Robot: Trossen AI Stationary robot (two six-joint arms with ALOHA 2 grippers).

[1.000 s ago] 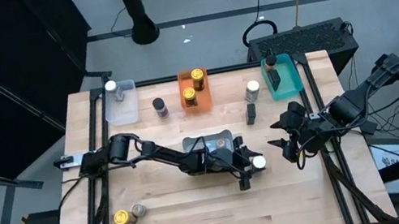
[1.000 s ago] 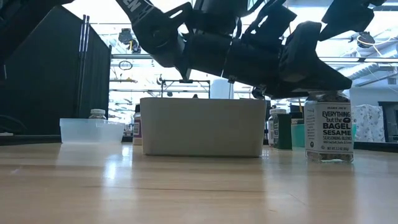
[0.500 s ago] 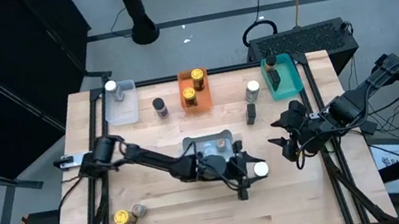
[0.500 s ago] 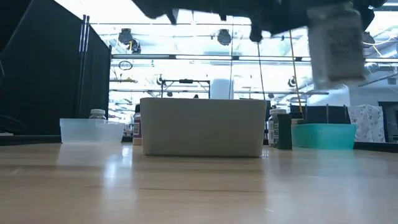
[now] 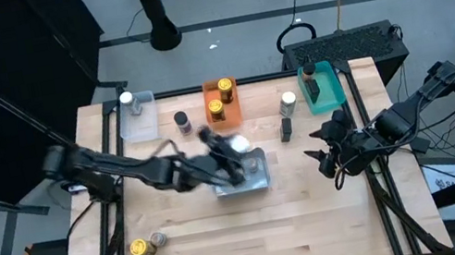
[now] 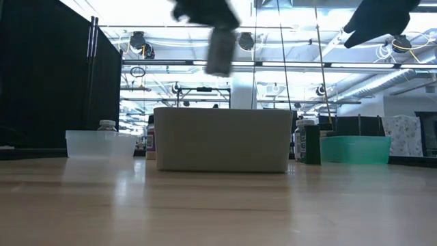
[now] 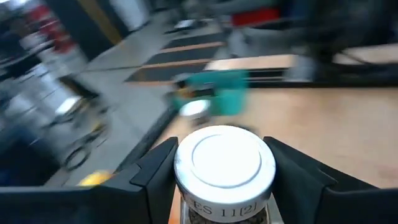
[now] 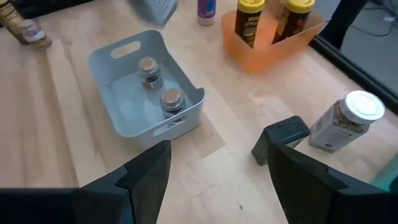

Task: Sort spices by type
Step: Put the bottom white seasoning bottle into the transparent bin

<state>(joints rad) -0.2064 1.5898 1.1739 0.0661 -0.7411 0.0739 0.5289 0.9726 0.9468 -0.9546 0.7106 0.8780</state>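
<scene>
My left tool (image 5: 230, 150): pinching a small clear glass spice jar with a white lid (image 7: 224, 167), lifted above the pale grey rectangular plastic bin (image 5: 260, 181) at the middle of the wooden desk (image 5: 229, 240). That bin: two brown-lidded jars (image 8: 160, 88) inside. My right tool (image 5: 321, 156): spread, holding nothing, near the desk's right edge. Orange bin (image 5: 219, 120): two gold-lidded jars. White-lidded jar (image 5: 288, 102): standing on the desk between the orange and teal bins (image 5: 327, 96).

readable text: only a cut-off bit, "ES 11[2]" | where: on the side of the white lid of the spice jar (image 7: 224, 171) held in the left claw (image 7: 224, 186) | other labels: too blurry to read
</scene>
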